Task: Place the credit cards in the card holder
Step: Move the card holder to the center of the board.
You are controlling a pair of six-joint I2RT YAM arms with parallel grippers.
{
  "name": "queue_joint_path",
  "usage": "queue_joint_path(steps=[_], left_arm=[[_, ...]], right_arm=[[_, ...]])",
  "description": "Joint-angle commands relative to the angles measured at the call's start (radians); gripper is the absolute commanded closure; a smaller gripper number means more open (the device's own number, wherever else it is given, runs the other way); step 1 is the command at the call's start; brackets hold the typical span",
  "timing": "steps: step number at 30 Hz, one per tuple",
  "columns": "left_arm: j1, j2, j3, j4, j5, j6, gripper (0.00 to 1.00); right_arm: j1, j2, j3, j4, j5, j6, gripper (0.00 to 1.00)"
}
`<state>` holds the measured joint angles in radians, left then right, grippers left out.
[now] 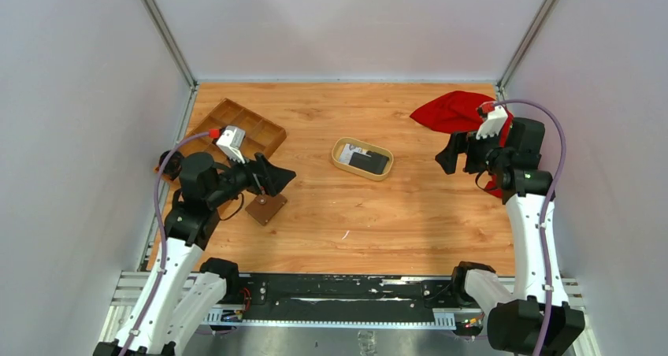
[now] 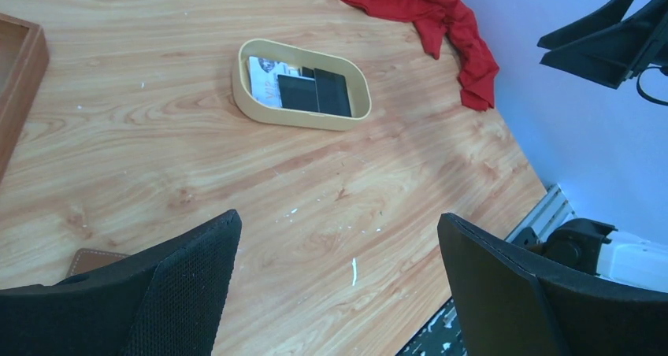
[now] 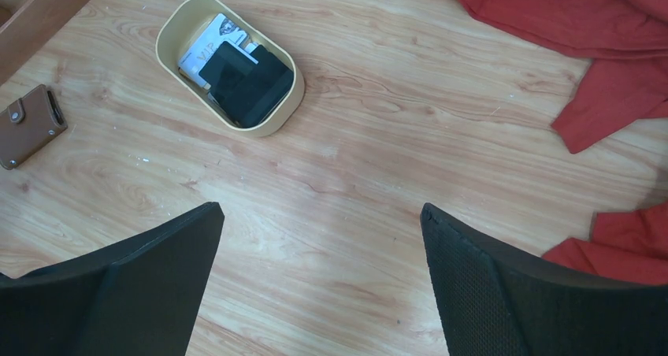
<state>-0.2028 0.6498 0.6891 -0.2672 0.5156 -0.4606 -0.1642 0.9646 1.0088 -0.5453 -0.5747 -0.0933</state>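
Setting: a wood-grain table (image 1: 339, 230) between pale walls, with two arms raised over it from the near edge.
Credit cards: the credit cards (image 1: 364, 160) lie stacked inside an oval tan dish (image 1: 343, 162) near the middle of the table. A black card (image 3: 248, 84) sits on top and a whitish printed card (image 3: 209, 45) shows from beneath it at the dish's far-left end.
Card holder: the brown card holder (image 1: 265, 208) lies flat and folded on the table's left side, in front of the wooden compartment tray (image 1: 236, 127) and well apart from the dish. The right wrist view shows a small snap on its cover. The left wrist view catches only one corner, beside a finger.
Left gripper: the left gripper (image 1: 273, 175) hangs above the card holder with its fingers (image 2: 181, 285) spread wide and nothing between them. It points toward the dish.
Right gripper: the right gripper (image 1: 450, 153) hovers over the right side of the table, jaws parted and empty, with bare wood showing between its fingers (image 3: 504, 285).
Red cloth: a crumpled red cloth (image 1: 453, 110) lies at the far-right corner, partly behind the right arm.
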Motion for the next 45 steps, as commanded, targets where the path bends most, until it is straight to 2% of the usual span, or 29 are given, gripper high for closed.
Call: queue_joint_path(steps=[1, 6, 12, 17, 20, 23, 26, 27, 28, 32, 39, 41, 45], left_arm=[[0.008, -0.012, 0.019, 0.025, 0.055, -0.014, 0.0], [0.008, -0.057, -0.045, 0.106, 0.059, -0.139, 0.0], [0.009, -0.066, -0.153, 0.215, 0.024, -0.308, 0.0], [0.008, -0.063, -0.198, 0.212, -0.027, -0.344, 0.0], [-0.013, -0.051, -0.187, 0.117, -0.101, -0.315, 0.0], [-0.122, -0.032, -0.142, -0.042, -0.289, -0.218, 0.0], [-0.34, 0.071, -0.024, -0.263, -0.675, -0.08, 0.0], [-0.403, 0.122, 0.011, -0.306, -0.792, -0.054, 0.0], [-0.449, 0.166, 0.034, -0.321, -0.856, -0.038, 0.0], [-0.474, 0.274, 0.066, -0.277, -0.863, -0.04, 0.0], [-0.471, 0.211, -0.112, -0.066, -0.842, -0.154, 0.01], [-0.465, 0.211, -0.136, -0.04, -0.852, -0.161, 0.06], [-0.395, 0.273, -0.114, -0.116, -0.874, -0.099, 0.22]], right_arm=[[-0.019, 0.014, 0.033, 0.005, -0.008, 0.014, 0.0], [-0.018, 0.062, 0.054, 0.004, -0.073, -0.012, 0.0], [0.001, 0.148, 0.104, -0.012, -0.351, -0.208, 0.0], [0.087, 0.178, 0.085, -0.026, -0.33, -0.32, 0.0], [0.11, 0.206, 0.023, -0.022, -0.357, -0.359, 0.0], [0.142, 0.217, -0.024, -0.033, -0.356, -0.445, 0.0], [0.214, 0.201, -0.058, -0.082, -0.386, -0.583, 0.0], [0.219, 0.197, -0.075, -0.078, -0.401, -0.583, 0.0], [0.221, 0.195, -0.09, -0.072, -0.422, -0.586, 0.0], [0.222, 0.187, -0.126, -0.075, -0.488, -0.612, 0.0], [0.222, 0.162, -0.12, -0.111, -0.456, -0.673, 0.0], [0.223, 0.177, -0.117, -0.119, -0.444, -0.682, 0.01], [0.226, 0.211, -0.098, -0.148, -0.437, -0.692, 0.03]])
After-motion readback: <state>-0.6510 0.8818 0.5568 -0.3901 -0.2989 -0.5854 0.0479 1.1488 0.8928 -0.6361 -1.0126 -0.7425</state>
